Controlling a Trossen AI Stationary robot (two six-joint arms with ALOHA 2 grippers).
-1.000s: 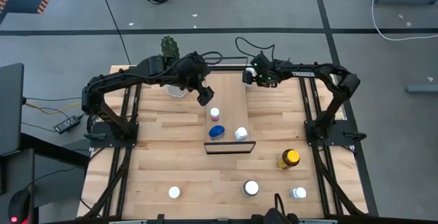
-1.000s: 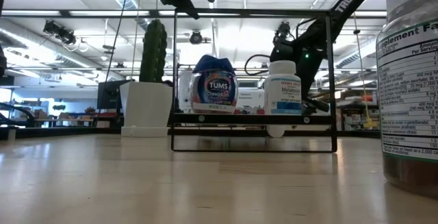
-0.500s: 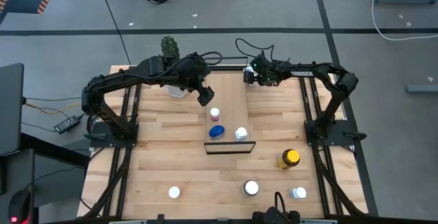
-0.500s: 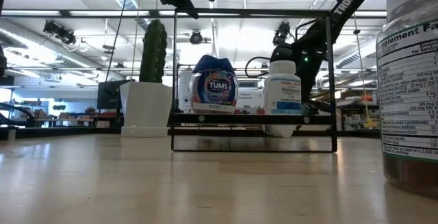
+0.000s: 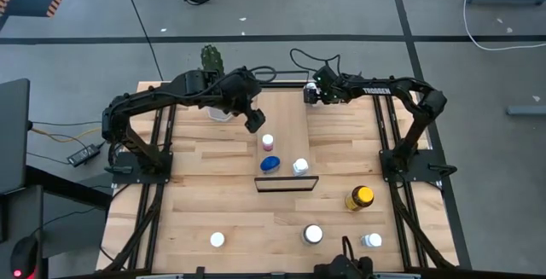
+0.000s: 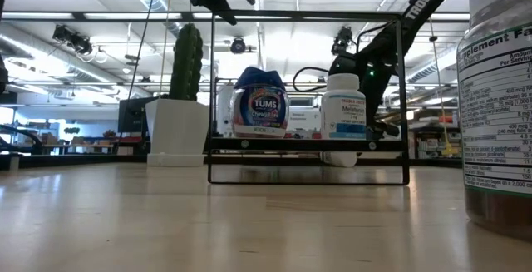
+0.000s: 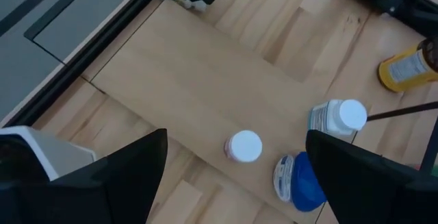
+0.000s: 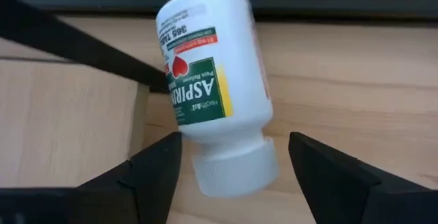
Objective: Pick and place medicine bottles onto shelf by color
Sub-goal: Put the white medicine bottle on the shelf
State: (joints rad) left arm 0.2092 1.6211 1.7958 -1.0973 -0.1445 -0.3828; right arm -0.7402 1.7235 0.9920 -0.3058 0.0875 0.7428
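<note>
The right gripper [image 8: 226, 183] hangs at the far end of the long light-wood shelf [image 5: 290, 117], its fingers [image 8: 154, 166] spread to either side of a white plastic aspirin bottle with a green label and white cap [image 8: 215, 111]. The bottle lies tilted on the slatted wooden tabletop [image 5: 213, 211] just beside the shelf's far black wire rail [image 8: 96, 53]; in the right wrist view the fingers do not touch it.

It looks light, rigid and smooth, so it will likely roll or skid if nudged from one side. The straight labelled body, across its width, seems the safest place to close on; the cap end is narrower and could slip out.

The left gripper [image 7: 233, 176] hovers above the shelf with fingers [image 7: 123, 176] wide apart and empty, over a small pinkish bottle with a white cap [image 7: 243, 146]. Near it stand a blue-lidded bottle [image 7: 298, 181] and a white bottle [image 7: 339, 116].

From above, the aspirin bottle is largely hidden under the right gripper. Whether it rests flat or leans on the rail is hard to judge. In the low view a large bottle is cut off at the edge.
</note>
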